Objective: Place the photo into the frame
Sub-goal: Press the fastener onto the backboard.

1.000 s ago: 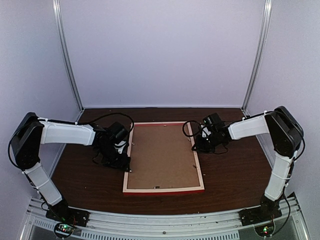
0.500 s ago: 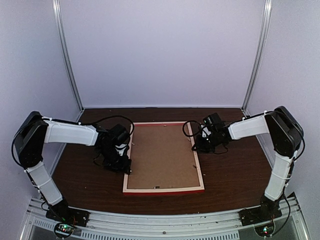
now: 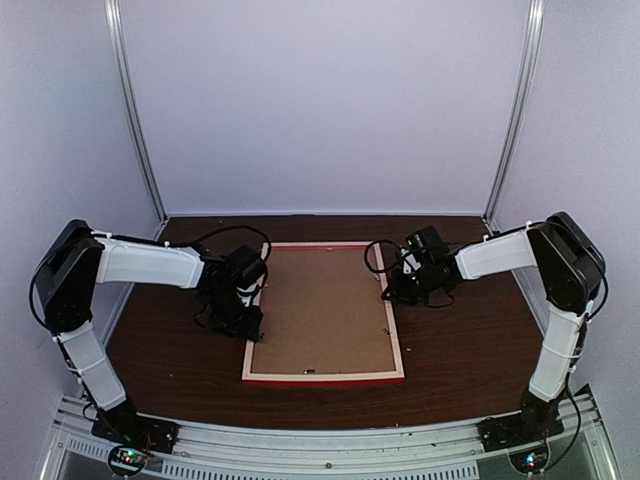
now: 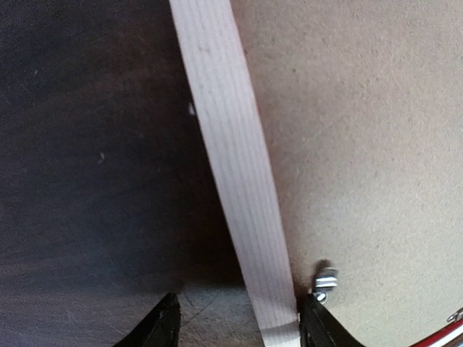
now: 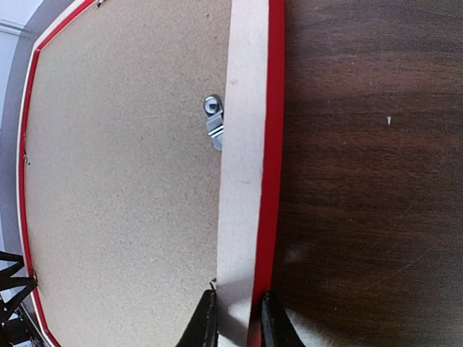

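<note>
Pale wood faced upward: the frame [image 3: 325, 378] lay face down at mid-desk [image 3: 460, 340] with a brown backing board [image 3: 320, 310] seated in it, and no photo was visible. The left gripper [image 4: 240, 322] stood with jaws open astride the left rail, while the right gripper [image 5: 235, 318] had its jaws closed on the right rail. Judged risk: a one-sided pull would twist the thin rails or skew the frame, though bare desk lay on either flank.

The frame [image 3: 325, 377] lies back-up, left gripper [image 3: 251, 319] and right gripper [image 3: 388, 294] at its side rails.
</note>
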